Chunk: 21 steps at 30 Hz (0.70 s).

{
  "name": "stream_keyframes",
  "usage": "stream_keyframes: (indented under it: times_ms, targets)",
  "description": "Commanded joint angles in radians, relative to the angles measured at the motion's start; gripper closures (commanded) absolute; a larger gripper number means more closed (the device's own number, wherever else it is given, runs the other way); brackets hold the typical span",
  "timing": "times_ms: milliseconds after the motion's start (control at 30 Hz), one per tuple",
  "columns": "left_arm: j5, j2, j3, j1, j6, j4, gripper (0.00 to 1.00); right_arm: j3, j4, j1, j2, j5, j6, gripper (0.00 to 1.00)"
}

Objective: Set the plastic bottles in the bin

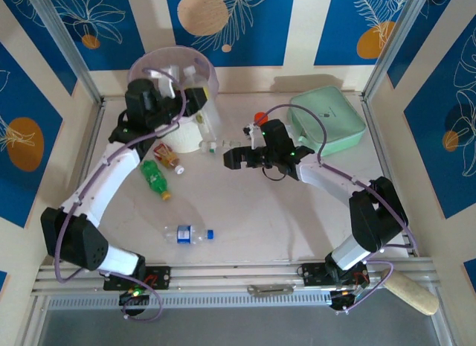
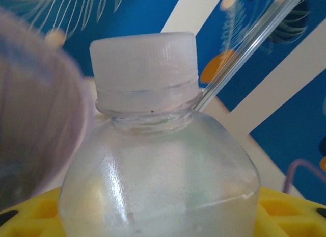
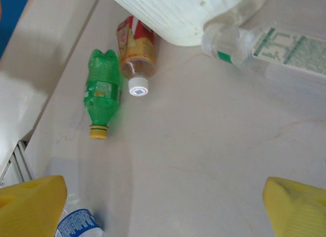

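Top external view: the left arm stretches up and away from its base, elbow bent outward. Its left gripper [image 1: 190,100] is raised at the rim of the bin [image 1: 149,67] and clamped on a white-capped bottle [image 1: 195,82] by the pink liner [image 1: 208,74]. The right arm reaches low and leftward across the table [image 1: 282,227], the right gripper [image 1: 232,158] near the bin's foot, jaws apart and holding nothing. A green-labelled bottle [image 1: 212,146] lies against the bin's foot, just beside that gripper. A red-labelled bottle [image 1: 170,157] and a green bottle [image 1: 155,177] lie close together to its left. A blue-capped bottle [image 1: 188,234] lies alone, nearer the arm bases. An orange bottle [image 1: 259,120] and a mint case [image 1: 327,121] sit behind the right arm.

Left wrist view: the white-capped bottle [image 2: 158,160] sits gripped between the yellow fingers [image 2: 290,211], its cap pointing away from the wrist. The liner [image 2: 35,120] is a blur just beside it at left.

Right wrist view: the right gripper [image 3: 163,206] hangs above bare table with its fingers [image 3: 30,201] wide apart, touching nothing. Ahead lie the green bottle [image 3: 103,94], yellow cap toward the camera, and the red-labelled bottle [image 3: 135,53] just beside it. The green-labelled bottle [image 3: 270,53] touches the bin [image 3: 178,12]. The blue-capped bottle [image 3: 79,224] shows its label beside one finger.
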Motion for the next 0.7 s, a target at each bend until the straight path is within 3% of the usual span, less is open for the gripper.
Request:
stream_keyframes:
  times_ms: [0, 167, 400, 667]
  targets:
    - [0.029, 0.054, 0.166, 0.005, 0.119, -0.091, 0.52, -0.02, -0.018, 0.003, -0.044, 0.04, 0.013, 0.01]
    - [-0.029, 0.143, 0.369, 0.025, 0.22, -0.159, 0.54, -0.054, -0.04, -0.001, -0.092, 0.073, 0.003, 0.01]
    - [-0.224, 0.227, 0.505, 0.093, 0.346, -0.157, 0.57, -0.106, -0.06, -0.012, -0.156, 0.097, 0.003, 0.01]
    - [-0.425, 0.332, 0.645, 0.104, 0.62, -0.214, 0.57, -0.126, -0.092, -0.021, -0.201, 0.117, -0.007, 0.01]
